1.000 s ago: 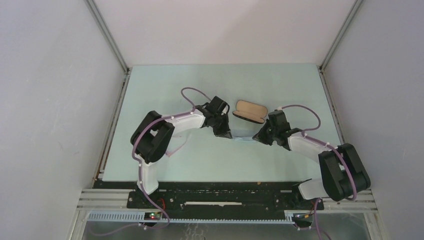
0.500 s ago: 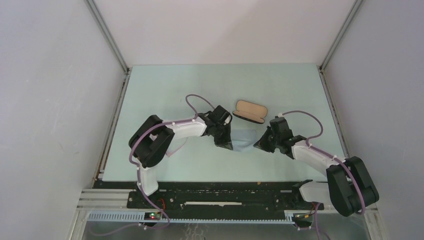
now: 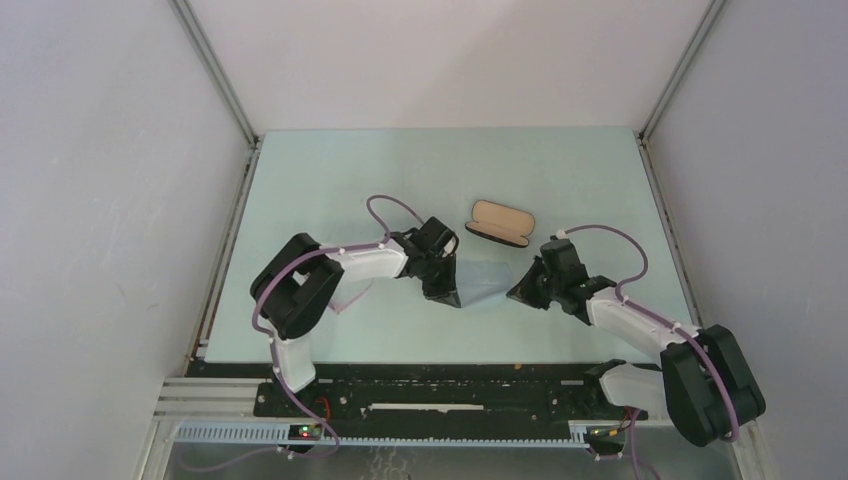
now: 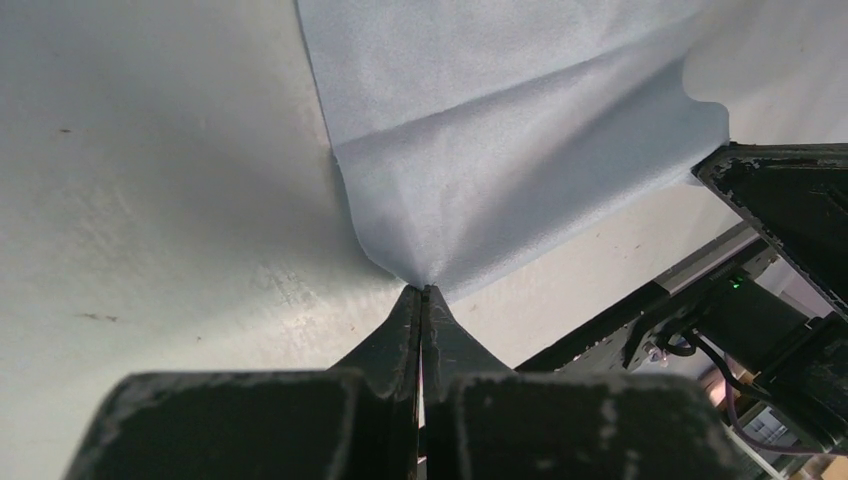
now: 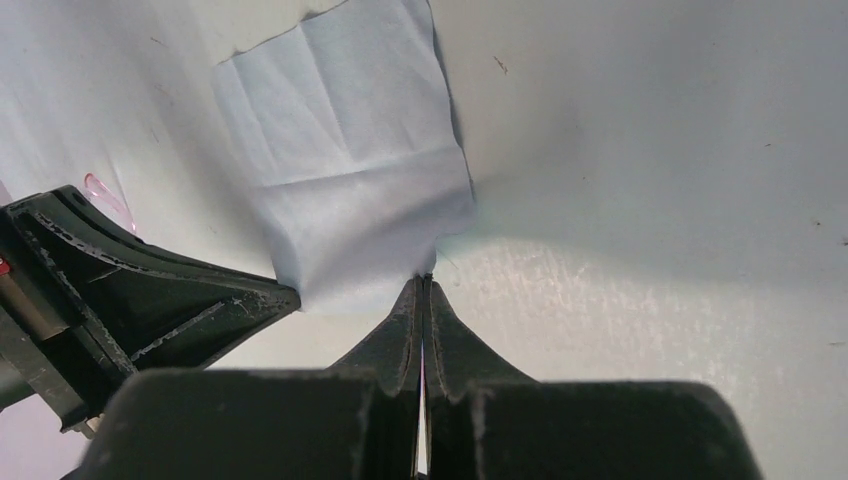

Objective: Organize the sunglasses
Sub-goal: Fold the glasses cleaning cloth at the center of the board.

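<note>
Compared with a second earlier, both arms are sitting nearer their bases, and the light blue cloth, then a narrow strip between the fingertips, is now spreading as a broader sheet on the table. The left gripper is pinching the cloth's 9 o'clock corner with its jaws pressed together, and the right gripper is clamping the 3 o'clock corner likewise. Each wrist view is showing its gripper's closed fingertips biting the creased fabric. The sunglasses are lying at 9 o'clock of the left gripper, partly hidden beneath that arm, with only thin pink frame parts showing; they are apart from the cloth and untouched by either gripper. Farther out, at 12 o'clock of the cloth, the black case is lying open with its tan lining upward, near but not touching the fabric. The pale green tabletop is carrying faint specks, and plain white walls with metal corner rails are enclosing it on three sides.
</note>
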Robot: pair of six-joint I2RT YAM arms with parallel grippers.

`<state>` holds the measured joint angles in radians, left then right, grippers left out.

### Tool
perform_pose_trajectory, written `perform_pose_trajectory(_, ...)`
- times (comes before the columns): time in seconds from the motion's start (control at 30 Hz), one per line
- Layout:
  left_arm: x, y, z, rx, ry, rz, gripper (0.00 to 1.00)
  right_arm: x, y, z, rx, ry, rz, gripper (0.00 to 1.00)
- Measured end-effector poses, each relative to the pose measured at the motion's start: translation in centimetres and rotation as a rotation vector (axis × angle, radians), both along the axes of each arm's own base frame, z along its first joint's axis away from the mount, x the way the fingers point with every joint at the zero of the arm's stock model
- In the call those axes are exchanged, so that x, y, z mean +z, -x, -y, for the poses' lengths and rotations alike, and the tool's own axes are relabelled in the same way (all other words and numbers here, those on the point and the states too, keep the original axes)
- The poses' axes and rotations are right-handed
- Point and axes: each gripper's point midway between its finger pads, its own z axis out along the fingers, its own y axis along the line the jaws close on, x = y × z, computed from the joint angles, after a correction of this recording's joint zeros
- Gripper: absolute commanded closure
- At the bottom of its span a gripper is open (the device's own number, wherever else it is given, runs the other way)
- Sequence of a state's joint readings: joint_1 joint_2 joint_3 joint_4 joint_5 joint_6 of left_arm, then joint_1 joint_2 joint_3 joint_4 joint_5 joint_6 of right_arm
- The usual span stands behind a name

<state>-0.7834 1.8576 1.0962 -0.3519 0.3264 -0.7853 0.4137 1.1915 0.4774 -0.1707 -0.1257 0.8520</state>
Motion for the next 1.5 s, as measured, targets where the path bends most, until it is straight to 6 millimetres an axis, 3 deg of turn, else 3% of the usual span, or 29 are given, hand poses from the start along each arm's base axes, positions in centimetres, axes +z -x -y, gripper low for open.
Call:
perform_pose_trajectory(0.53,1.0,-1.4,-0.3,0.04,0.024,0.014,1.0,0.0,-0.5,-0.1,-0.013,-0.005,0.006,1.0)
perform_pose_trajectory(0.93,2.2,-4.7,1.0,0.072,0.057,0.049,1.0,0.6,-4.2,-0.3,-0.037,0.001,0.045,1.0)
perform_pose_trajectory(1.23,2.6,-6.2,1.4,0.091,0.069,0.061,1.0,-0.5,-5.0,0.0,-0.051,0.013,0.023,1.0)
perform_pose_trajectory(1.5,1.5,-7.2,1.2,0.113,0.045,0.048,1.0,-0.2,-5.9,0.1,-0.061,0.006,0.044,1.0)
